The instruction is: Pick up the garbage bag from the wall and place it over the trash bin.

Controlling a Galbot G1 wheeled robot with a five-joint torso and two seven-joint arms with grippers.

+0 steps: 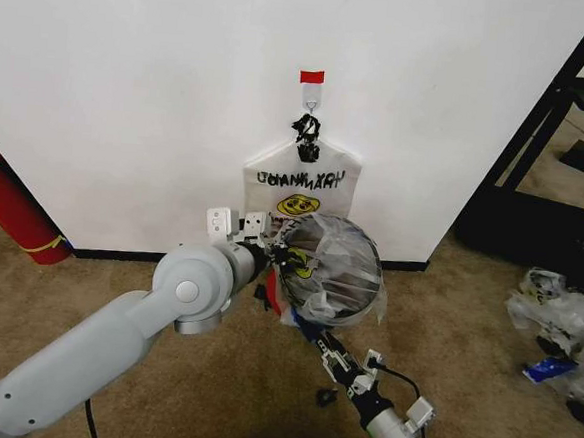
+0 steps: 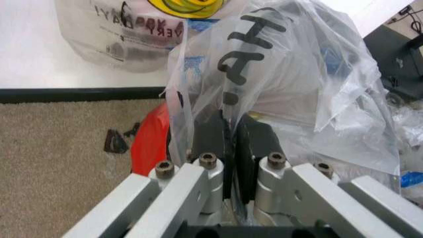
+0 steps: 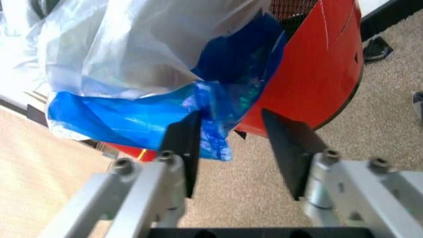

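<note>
L claw (image 2: 233,148): pads shut tight on a fold of the garbage bag (image 1: 334,262), at 9 o'clock of the trash bin (image 1: 343,283). R claw (image 3: 231,144): jaws apart, nothing gripped, the bag's blue patch just at one pad; sits at bin's 6 o'clock, low.

Bag is off the wall (image 1: 131,87), draped over bin mouth. A like smiley bag (image 1: 299,184) hangs on the hook (image 1: 310,102) at 12 o'clock.

Step, my read: fitting bag over rim. Next move calls for R claw to catch the loose hem and pull down.

Hidden: bin rim under plastic; can't tell how far around the bag sits.
</note>
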